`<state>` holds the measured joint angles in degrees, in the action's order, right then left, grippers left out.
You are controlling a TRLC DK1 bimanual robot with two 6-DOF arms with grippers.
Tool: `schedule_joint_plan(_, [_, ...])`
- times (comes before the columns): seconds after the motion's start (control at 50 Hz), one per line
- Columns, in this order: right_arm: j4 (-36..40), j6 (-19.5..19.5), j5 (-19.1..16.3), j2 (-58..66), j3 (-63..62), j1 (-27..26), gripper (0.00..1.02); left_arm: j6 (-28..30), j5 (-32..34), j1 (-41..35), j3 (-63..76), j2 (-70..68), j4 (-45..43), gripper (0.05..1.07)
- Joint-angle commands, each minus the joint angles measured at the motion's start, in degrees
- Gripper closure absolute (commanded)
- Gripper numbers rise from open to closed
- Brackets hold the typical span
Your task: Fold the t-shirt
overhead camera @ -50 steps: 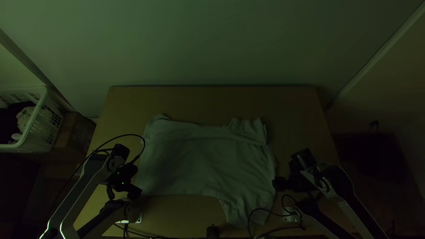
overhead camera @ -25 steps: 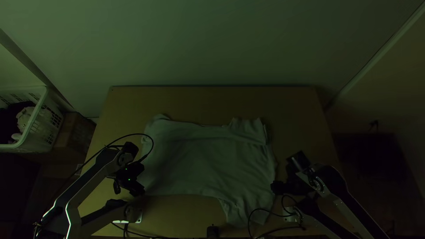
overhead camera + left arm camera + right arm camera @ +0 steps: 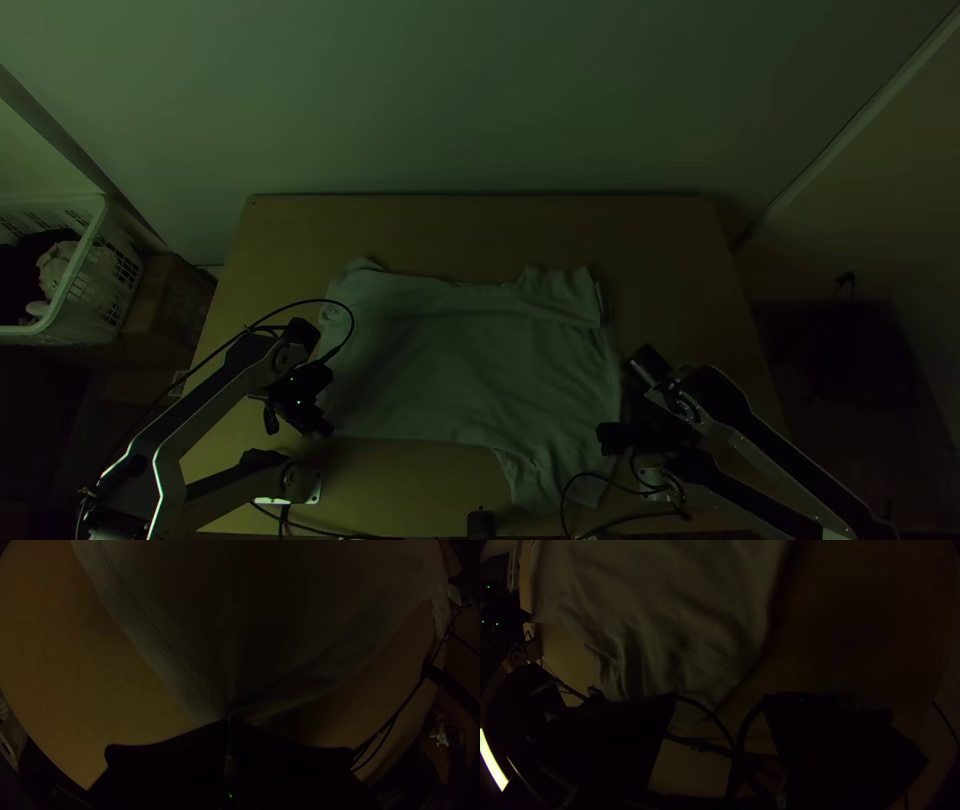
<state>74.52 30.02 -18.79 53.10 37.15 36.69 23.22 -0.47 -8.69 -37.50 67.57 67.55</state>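
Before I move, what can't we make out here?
Left wrist view: how much t-shirt the left gripper pinches; its own dark fingers cover it.
Top view: the t-shirt's edge beneath the right gripper, which blocks it.
Top view: the rest of the basket, cut off by the left edge.

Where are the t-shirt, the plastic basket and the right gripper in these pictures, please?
T-shirt [image 3: 465,365]: top view, on the middle of its body.
Plastic basket [image 3: 98,292]: top view, on its side wall nearest the table.
Right gripper [image 3: 720,697]: right wrist view, midway between its parted fingertips.
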Motion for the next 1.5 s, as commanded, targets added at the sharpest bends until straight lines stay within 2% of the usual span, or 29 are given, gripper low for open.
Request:
schedule_joint_plan(0.0, [0.19, 0.83, -1.17, 2.88, -1.64, 2.07, 0.22, 1.91, 0.38, 0.95, 0.67, 0.11, 0.74, 1.04])
schedule_joint_plan(0.18, [-0.78, -0.49, -1.34, 6.58, -2.25, 3.74, 0.22, 3.5, 0.38, 2.98, 0.05, 0.11, 0.83, 1.04])
schedule_joint_plan(0.38, [-4.47, -3.04, -4.86, 8.07, -5.24, 5.15, 0.22, 4.29, 0.38, 3.85, -0.65, 0.11, 0.83, 1.04])
schedule_joint_plan(0.92, [-8.16, -5.59, -6.79, 15.01, -6.74, 6.47, 0.24, 5.25, 0.38, 5.26, -1.44, 1.51, -0.31, 1.04])
schedule_joint_plan(1.0, [-9.22, -5.94, -6.7, 15.45, -6.74, 6.47, 0.36, 5.25, 0.38, 5.26, -1.44, 1.6, -0.58, 1.04])
schedule_joint_plan(1.14, [-12.73, -6.38, -6.17, 16.77, -6.82, 6.47, 0.78, 5.34, 0.47, 5.26, -1.26, 1.69, -1.19, 1.04])
schedule_joint_plan(1.34, [-13.44, -7.87, -6.09, 22.13, -6.3, 7.35, 0.79, 5.43, 0.65, 5.44, -1.09, 1.6, -1.37, 1.04])
schedule_joint_plan(1.38, [-13.44, -8.4, -6.09, 21.78, -6.12, 8.14, 0.84, 5.61, 0.65, 5.7, -1.18, 1.6, -1.28, 1.04])
schedule_joint_plan(1.42, [-13.44, -9.37, -6.0, 20.73, -5.86, 8.93, 0.99, 5.96, 0.65, 6.23, -1.35, 1.51, -1.28, 1.04])
schedule_joint_plan(1.48, [-13.35, -9.37, -4.59, 18.62, -5.42, 10.6, 1.0, 6.4, 0.65, 6.93, -1.62, 1.16, -1.1, 1.04])
